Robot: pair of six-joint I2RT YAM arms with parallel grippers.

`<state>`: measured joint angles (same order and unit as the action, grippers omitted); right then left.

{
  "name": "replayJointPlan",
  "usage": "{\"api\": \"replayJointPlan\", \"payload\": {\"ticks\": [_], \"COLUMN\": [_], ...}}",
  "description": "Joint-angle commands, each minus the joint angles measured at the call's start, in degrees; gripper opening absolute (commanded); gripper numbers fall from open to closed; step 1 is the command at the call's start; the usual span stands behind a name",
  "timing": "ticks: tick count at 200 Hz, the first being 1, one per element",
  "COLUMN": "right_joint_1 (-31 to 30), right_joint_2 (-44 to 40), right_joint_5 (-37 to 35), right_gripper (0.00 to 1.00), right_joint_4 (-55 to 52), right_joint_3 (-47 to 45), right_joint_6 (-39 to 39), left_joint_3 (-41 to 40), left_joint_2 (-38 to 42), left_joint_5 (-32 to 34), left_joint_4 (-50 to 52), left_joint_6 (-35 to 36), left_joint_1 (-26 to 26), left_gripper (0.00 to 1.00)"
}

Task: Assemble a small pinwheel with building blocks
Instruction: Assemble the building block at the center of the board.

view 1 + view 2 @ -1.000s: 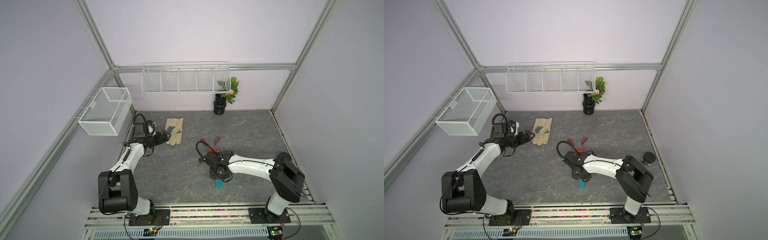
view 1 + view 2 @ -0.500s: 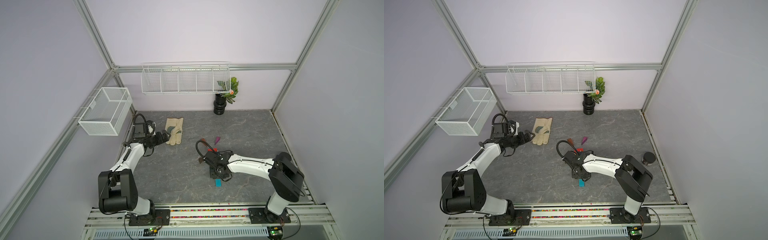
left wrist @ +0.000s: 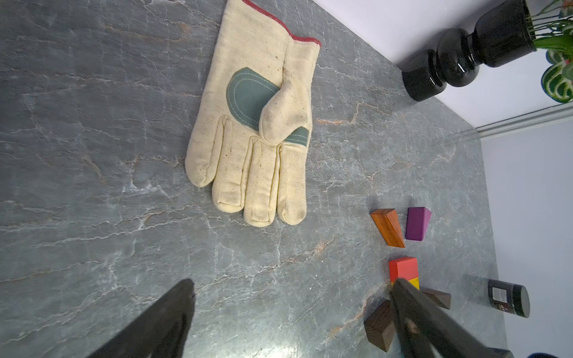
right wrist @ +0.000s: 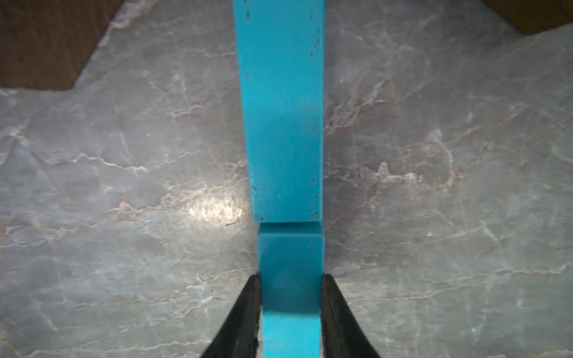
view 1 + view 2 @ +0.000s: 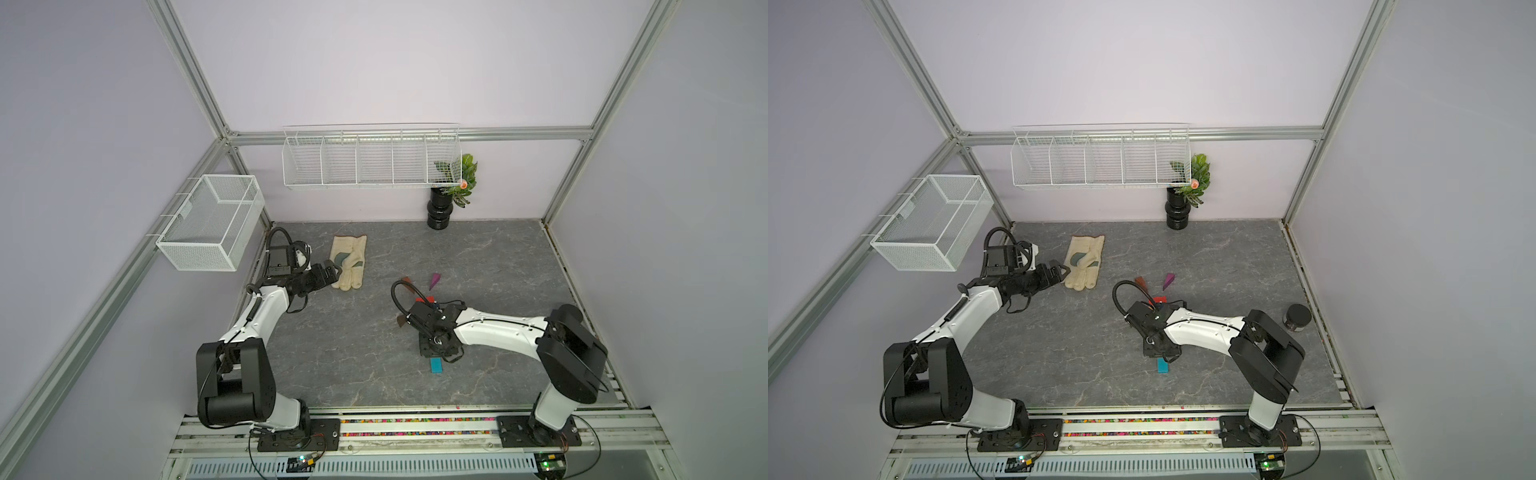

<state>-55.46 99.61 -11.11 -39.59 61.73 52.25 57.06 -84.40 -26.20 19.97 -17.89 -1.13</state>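
My right gripper (image 4: 291, 277) is shut on a teal bar (image 4: 290, 263) lying flat on the table, end to end with a second teal bar (image 4: 280, 108). In both top views only the held bar's near end (image 5: 436, 365) (image 5: 1162, 365) shows below the gripper (image 5: 439, 353). The pinwheel's red block (image 3: 403, 268) and yellow block (image 3: 414, 282) sit together, with an orange-brown wedge (image 3: 387, 227), a purple wedge (image 3: 417, 223) and two dark brown wedges (image 3: 378, 325) (image 3: 437, 299) around them. My left gripper (image 3: 293, 285) (image 5: 334, 270) hangs open and empty beside the glove.
A cream work glove (image 5: 349, 262) (image 3: 257, 124) lies at the back left. A black vase with a plant (image 5: 440, 210) stands at the back wall, and a black jar (image 5: 1296, 318) near the right edge. Two wire baskets (image 5: 370, 166) (image 5: 212, 228) hang on the walls.
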Motion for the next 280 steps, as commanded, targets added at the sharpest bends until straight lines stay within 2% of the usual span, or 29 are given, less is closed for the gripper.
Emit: {"api": "replayJointPlan", "payload": {"ticks": [1,280], "right_joint_1": [0.7,1.2], "right_joint_2": [2.0,2.5], "right_joint_5": [-0.9,-1.3], "right_gripper": [0.32,0.32], "right_joint_4": [0.7,1.4], "right_joint_3": [0.0,0.4], "right_joint_6": [-0.3,-0.8], "left_joint_3": [0.4,0.5], "left_joint_2": [-0.6,-0.9], "left_joint_5": [0.1,0.1], "left_joint_4": [0.1,0.2], "left_joint_6": [0.5,0.5], "left_joint_1": [-0.3,-0.3], "left_gripper": [1.00,1.00]}}
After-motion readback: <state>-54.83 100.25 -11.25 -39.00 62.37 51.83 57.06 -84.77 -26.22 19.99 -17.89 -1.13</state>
